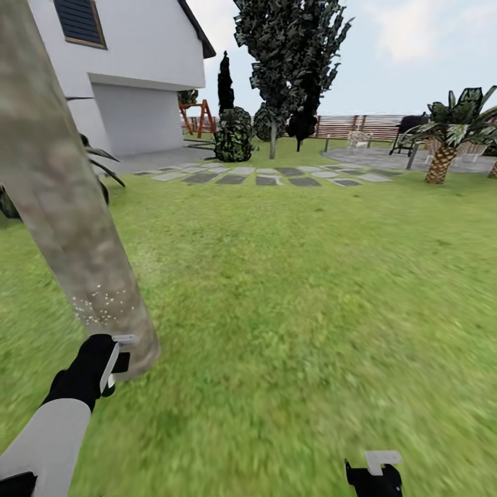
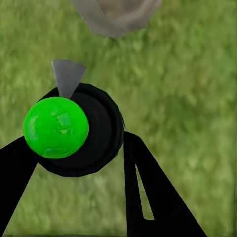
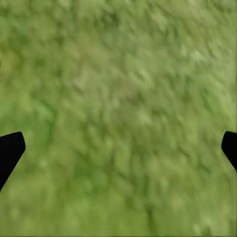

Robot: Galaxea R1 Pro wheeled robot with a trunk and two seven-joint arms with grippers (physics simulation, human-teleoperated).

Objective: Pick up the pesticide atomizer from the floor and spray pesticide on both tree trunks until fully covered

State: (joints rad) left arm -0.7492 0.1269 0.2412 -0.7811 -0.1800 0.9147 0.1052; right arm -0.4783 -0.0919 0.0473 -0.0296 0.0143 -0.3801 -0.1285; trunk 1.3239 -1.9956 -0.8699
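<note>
A thick tan-grey tree trunk [image 1: 62, 200] leans across the left of the head view, rising from the lawn. White specks of pesticide [image 1: 103, 304] dot its lowest part. My left gripper [image 1: 114, 359] is right by the trunk's base, on its near side. In the left wrist view this gripper [image 2: 79, 143] is shut on the pesticide atomizer [image 2: 91, 131], a round black body with a bright green ball and a grey nozzle that points at the trunk's foot [image 2: 116, 15]. My right gripper [image 1: 376, 473] hangs low at the bottom right, open over bare grass, its fingertips [image 3: 10, 148] wide apart.
A white house with a garage door [image 1: 134, 117] stands at the back left, with a spiky dark plant [image 1: 103, 166] behind the trunk. Stepping stones [image 1: 262, 176] cross the lawn. Beyond them are dark narrow trees [image 1: 290, 55], a palm [image 1: 445, 138] and a slatted fence [image 1: 352, 125].
</note>
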